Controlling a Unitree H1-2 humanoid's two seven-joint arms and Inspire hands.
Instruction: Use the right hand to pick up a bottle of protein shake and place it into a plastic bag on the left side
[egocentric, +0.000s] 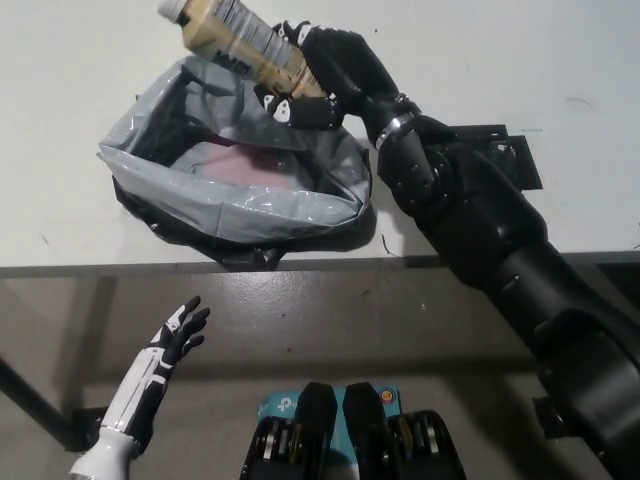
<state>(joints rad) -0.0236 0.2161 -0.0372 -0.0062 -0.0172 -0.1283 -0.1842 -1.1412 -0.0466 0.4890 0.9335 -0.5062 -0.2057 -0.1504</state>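
Right robot hand (318, 75), black, is clamped on the bottle (232, 38), arm stretched diagonally from bottom right over the desk (80, 60). Bottle is tan w/ pale cap and printed label, tilted, cap toward upper left, held above the bag's far rim. Bag (235, 165) is crinkled glossy grey plastic, mouth open, pinkish inside, sitting on white desk near its front edge. Left robot hand (178, 335), white w/ dark fingers spread apart, rests low at lower left, below desk edge.
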